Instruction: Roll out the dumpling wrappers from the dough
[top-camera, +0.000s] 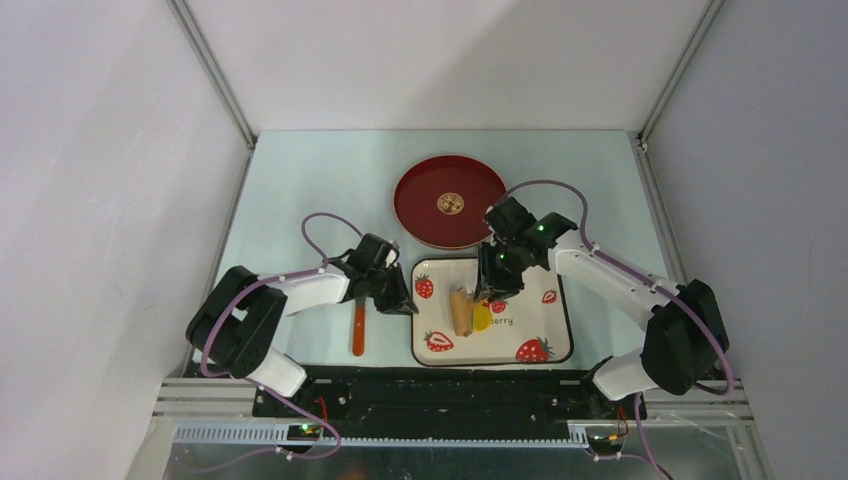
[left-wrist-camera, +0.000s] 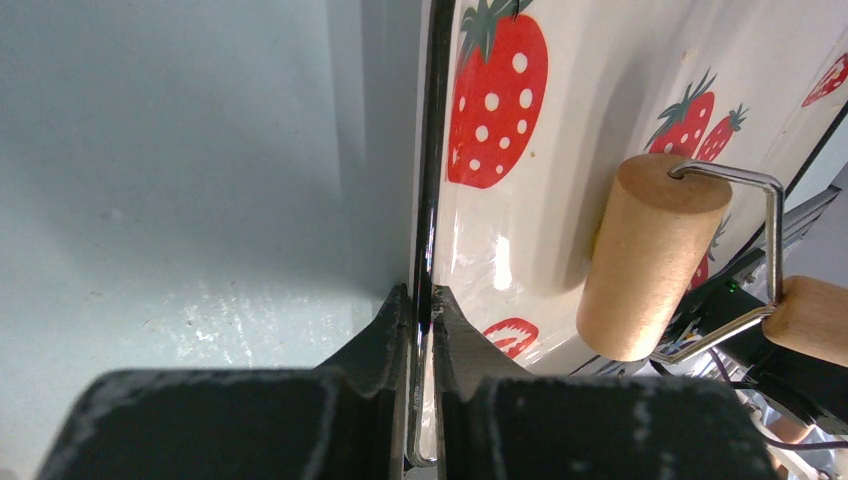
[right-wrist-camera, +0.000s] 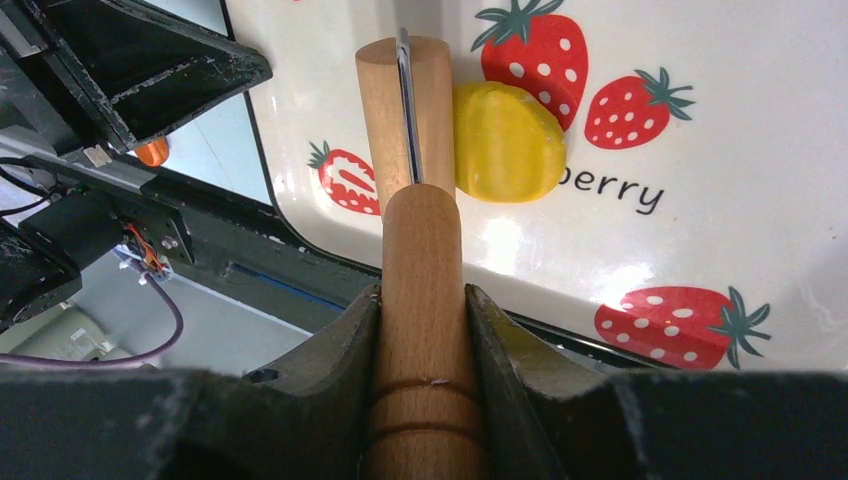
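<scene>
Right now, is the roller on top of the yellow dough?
No, the roller is held up off the tray, near the dough.

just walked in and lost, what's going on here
The left arm steadies the tray, jaws shut on its rim. The right arm grips a roller by its handle, with the drum held up off the tray near the dough. The dough is a thick lump, not rolled flat, and no wrappers are cut yet.
</scene>
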